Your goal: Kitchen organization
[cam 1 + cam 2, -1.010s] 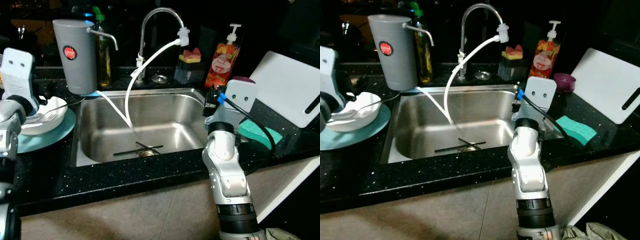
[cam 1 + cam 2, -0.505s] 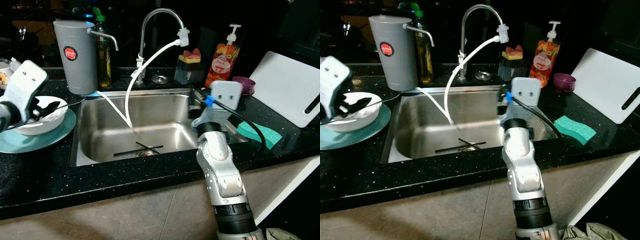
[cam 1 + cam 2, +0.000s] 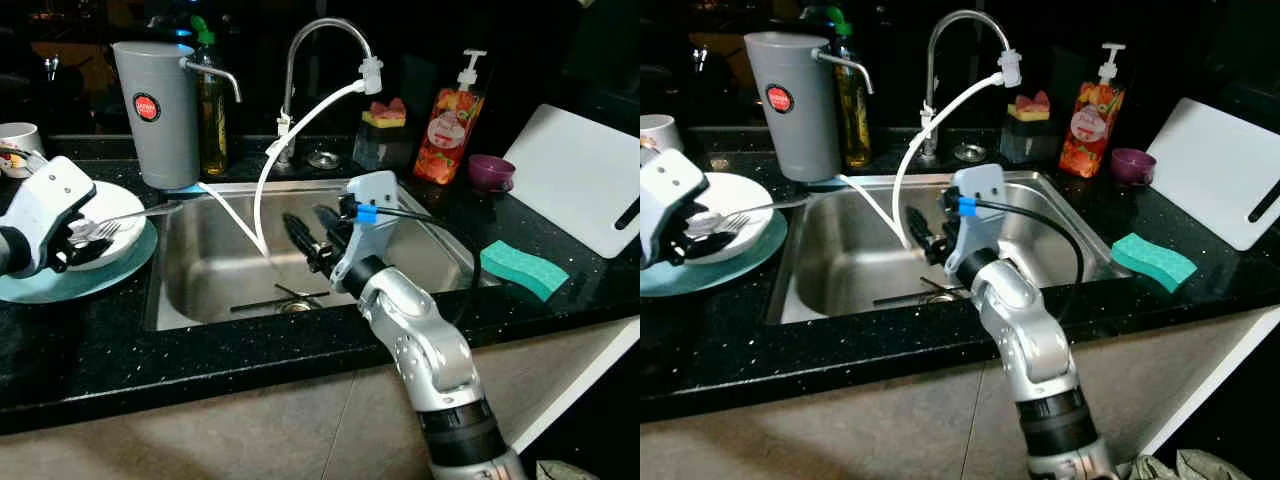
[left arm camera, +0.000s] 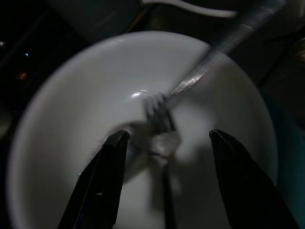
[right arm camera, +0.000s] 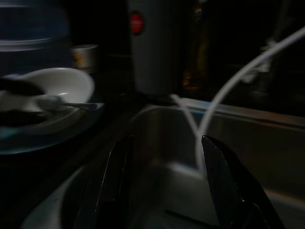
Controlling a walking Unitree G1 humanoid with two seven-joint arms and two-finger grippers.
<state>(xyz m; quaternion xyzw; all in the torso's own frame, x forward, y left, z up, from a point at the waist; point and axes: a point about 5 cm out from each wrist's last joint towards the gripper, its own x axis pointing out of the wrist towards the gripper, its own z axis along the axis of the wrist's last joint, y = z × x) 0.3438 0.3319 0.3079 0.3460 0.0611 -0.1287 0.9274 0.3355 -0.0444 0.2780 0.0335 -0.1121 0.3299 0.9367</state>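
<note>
A white bowl (image 3: 112,208) sits on a teal plate (image 3: 60,285) on the counter left of the sink. A fork (image 4: 164,119) lies in the bowl, its handle (image 3: 150,211) pointing away from the sink. My left gripper (image 4: 167,135) hangs just over the bowl, open, one finger on each side of the fork's tines. My right gripper (image 3: 305,215) is open and holds nothing. It is stretched out over the steel sink (image 3: 215,270), pointing left toward the bowl.
Behind the sink stand a grey filter jug (image 3: 160,110), an oil bottle (image 3: 208,110), the tap (image 3: 320,30) with a white hose (image 3: 268,170) and a soap bottle (image 3: 445,120). On the right lie a green sponge (image 3: 523,268), a purple cup (image 3: 492,170) and a white cutting board (image 3: 580,175). A mug (image 3: 20,135) stands far left.
My right arm has swung left from the counter beside the sink to above the basin. My left gripper has dropped from upright to lie over the bowl.
</note>
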